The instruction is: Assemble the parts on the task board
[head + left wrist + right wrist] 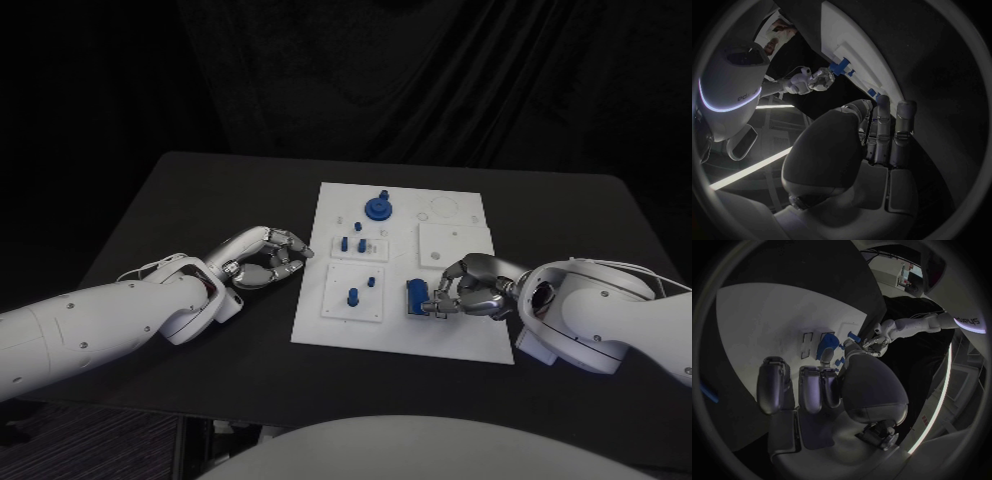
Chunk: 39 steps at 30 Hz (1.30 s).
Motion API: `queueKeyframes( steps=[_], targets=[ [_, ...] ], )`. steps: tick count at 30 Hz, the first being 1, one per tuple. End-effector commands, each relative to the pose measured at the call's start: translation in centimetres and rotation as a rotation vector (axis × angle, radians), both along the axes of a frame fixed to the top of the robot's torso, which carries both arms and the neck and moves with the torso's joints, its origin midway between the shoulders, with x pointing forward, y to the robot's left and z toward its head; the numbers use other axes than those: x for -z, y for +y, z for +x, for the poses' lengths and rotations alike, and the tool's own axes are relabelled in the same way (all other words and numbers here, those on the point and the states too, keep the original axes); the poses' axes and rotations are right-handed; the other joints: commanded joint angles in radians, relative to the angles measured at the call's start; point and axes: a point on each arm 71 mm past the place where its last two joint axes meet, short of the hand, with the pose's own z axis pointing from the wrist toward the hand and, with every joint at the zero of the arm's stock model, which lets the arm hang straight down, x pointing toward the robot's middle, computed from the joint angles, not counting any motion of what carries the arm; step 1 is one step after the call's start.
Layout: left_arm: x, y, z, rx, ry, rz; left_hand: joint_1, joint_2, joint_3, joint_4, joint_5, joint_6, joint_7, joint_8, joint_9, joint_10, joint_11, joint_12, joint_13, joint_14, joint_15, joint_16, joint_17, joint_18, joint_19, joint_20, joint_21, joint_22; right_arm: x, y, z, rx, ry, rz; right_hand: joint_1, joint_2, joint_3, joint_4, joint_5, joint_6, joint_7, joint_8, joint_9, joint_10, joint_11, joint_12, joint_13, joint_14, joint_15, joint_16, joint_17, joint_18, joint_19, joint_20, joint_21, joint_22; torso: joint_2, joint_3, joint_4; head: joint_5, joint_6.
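The task board is lying at the centre of the black table, with bare table showing on all four sides. The right hand is sitting over the board's 4 o'clock area, fingers curling around a blue part near the board's near edge. The left hand is hovering over the table just off the board's 9 o'clock edge, fingers curling inward and holding nothing. A blue knob-shaped part is standing at the board's 12 o'clock end; small blue pegs are standing between it and the centre.
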Motion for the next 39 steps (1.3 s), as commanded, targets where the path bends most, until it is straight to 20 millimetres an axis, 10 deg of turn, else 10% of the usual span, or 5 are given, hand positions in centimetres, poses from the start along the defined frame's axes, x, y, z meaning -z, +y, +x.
queueKeyframes(
  steps=[1, 39],
  targets=[
    [0.1, -0.1, -0.1, 0.010, 0.008, -0.008, 0.000, 0.014, 0.001, -0.005, 0.007, 0.005, 0.007, 0.002, -0.001, 0.001, 0.007, 0.006, -0.002, -0.008, 0.002, -0.001, -0.002, 0.014, -0.007, 0.002, 0.004, 0.071, -0.1, 0.1, 0.0, -0.065, -0.063, -0.038, 0.022, 0.000, -0.005, -0.008, 0.005, -0.007, -0.004, 0.020, 0.016, 0.104, -0.010, 0.003, 0.263, 0.088, -0.010, 0.007, 0.195, 0.010, 0.011, -0.010, 0.008, 0.198, 0.000, -0.0006, 0.0005, 0.000, 0.000],
    [0.1, -0.1, -0.1, 0.009, 0.014, -0.006, 0.000, 0.014, 0.002, -0.006, 0.008, 0.005, 0.007, 0.002, -0.002, 0.002, 0.007, 0.008, -0.002, -0.009, 0.002, -0.001, -0.002, 0.014, -0.007, 0.002, 0.006, 0.071, 1.0, 0.9, 0.6, -0.133, -0.145, -0.078, 0.049, 0.049, -0.007, -0.005, 0.007, -0.013, -0.013, 0.056, 0.052, 0.104, -0.017, 0.003, 0.263, 0.096, -0.016, 0.022, 0.229, 0.008, 0.013, -0.015, 0.016, 0.201, 0.000, -0.0005, 0.0006, 0.011, 0.000]
  ],
)
